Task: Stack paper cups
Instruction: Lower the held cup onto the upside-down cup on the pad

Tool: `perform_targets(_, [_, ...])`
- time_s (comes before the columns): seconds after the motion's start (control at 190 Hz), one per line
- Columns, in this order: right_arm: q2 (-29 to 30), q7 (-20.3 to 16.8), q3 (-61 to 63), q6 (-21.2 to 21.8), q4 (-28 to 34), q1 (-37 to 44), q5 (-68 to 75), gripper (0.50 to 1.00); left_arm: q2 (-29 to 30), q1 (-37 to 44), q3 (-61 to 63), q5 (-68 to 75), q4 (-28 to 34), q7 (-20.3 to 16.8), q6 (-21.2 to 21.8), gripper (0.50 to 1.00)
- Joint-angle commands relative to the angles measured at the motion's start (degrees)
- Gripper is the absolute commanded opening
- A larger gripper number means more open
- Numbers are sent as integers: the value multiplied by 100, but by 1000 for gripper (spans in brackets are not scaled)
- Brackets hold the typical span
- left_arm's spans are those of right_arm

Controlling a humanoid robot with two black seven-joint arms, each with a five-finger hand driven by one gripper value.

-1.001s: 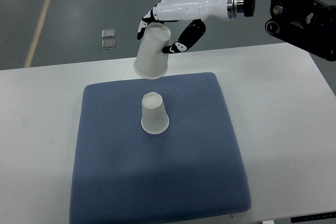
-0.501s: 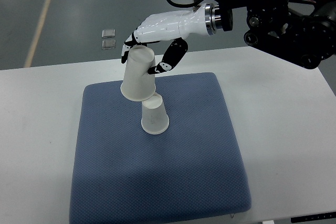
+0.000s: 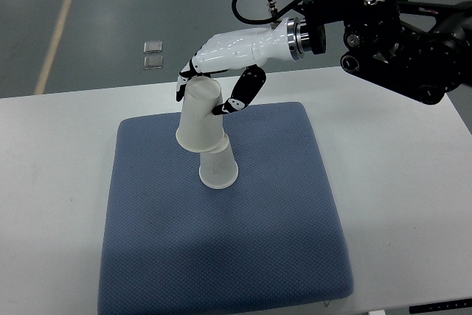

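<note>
We are watching 2 cups on a blue pad (image 3: 243, 256) that is lying on a white table (image 3: 51, 182). The right hand (image 3: 221, 82) is reaching in from the right and grasping the top cup (image 3: 199, 117) near its closed end, fingers (image 3: 186, 79) on the far side, thumb (image 3: 240, 97) on the near side. That cup is mouth-down and tilting slightly. Its rim is overlapping the closed top of the bottom cup (image 3: 218, 169), which is standing mouth-down near the pad's middle.

We are judging the stack as partly done: the top cup is starting over the bottom one but is not seated, most of the bottom cup still showing. What is left, as we are reading it: straightening, pushing down, letting go. The left arm is not showing.
</note>
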Motion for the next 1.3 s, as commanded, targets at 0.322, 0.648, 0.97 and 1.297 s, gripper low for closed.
perform_targets(0.322, [35,-8,-35,-61,1,-142,-327,554,0,0,2,0,-7,0,-1,1000])
perform_targets(0.648, [87,-17,-167,-246,1,-247,-432,558,0,0,2,0,-7,0,-1,1000])
perform_targets(0.97, [87,-25,-202,-316,1,-186,-432,570,0,0,-6,0,2,0,-1,1000])
perform_targets(1.297, [79,1,-202,-290,1,-71,-406,570,0,0,2,0,2,0,-1,1000])
